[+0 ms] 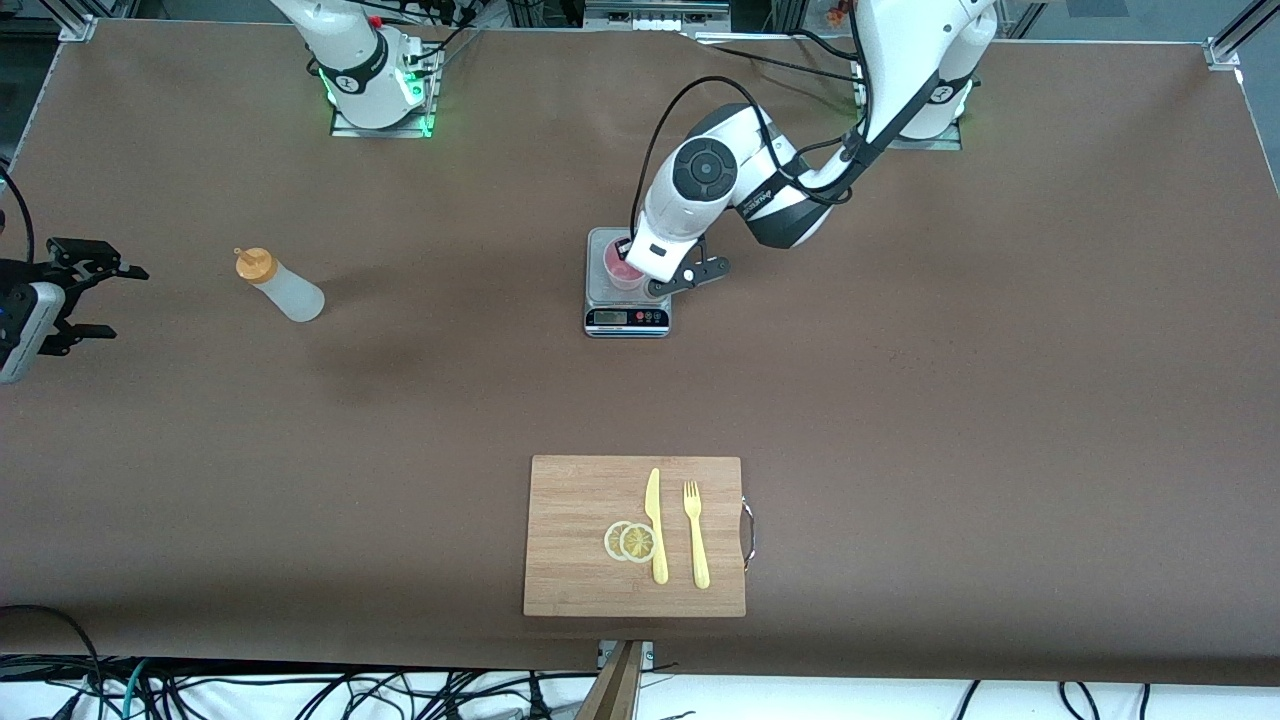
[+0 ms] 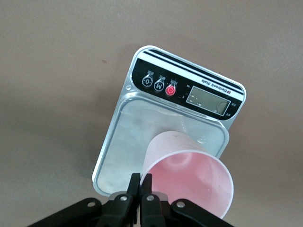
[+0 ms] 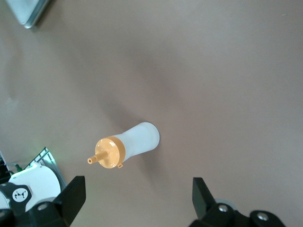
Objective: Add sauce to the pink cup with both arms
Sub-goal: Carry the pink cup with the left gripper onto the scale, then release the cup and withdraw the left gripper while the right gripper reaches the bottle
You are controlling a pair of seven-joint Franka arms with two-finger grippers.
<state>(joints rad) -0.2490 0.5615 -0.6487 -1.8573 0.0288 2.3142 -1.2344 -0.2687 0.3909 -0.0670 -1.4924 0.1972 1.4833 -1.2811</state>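
The pink cup [image 1: 622, 268] is on the steel plate of a small kitchen scale [image 1: 627, 318] at the middle of the table. My left gripper [image 1: 648, 283] is shut on the cup's rim; in the left wrist view its fingertips [image 2: 142, 182] pinch the wall of the cup [image 2: 189, 175] over the scale [image 2: 142, 137]. The sauce bottle [image 1: 285, 288] with its orange cap stands on the table toward the right arm's end. My right gripper [image 1: 108, 300] is open and empty, apart from the bottle. In the right wrist view the bottle [image 3: 135, 142] lies ahead of the open right gripper [image 3: 137, 198].
A wooden cutting board [image 1: 580, 590] lies nearer the front camera than the scale, with two lemon slices [image 1: 630, 541], a yellow knife [image 1: 655, 525] and a yellow fork [image 1: 696, 535] on it. A corner of the scale [image 3: 28, 12] shows in the right wrist view.
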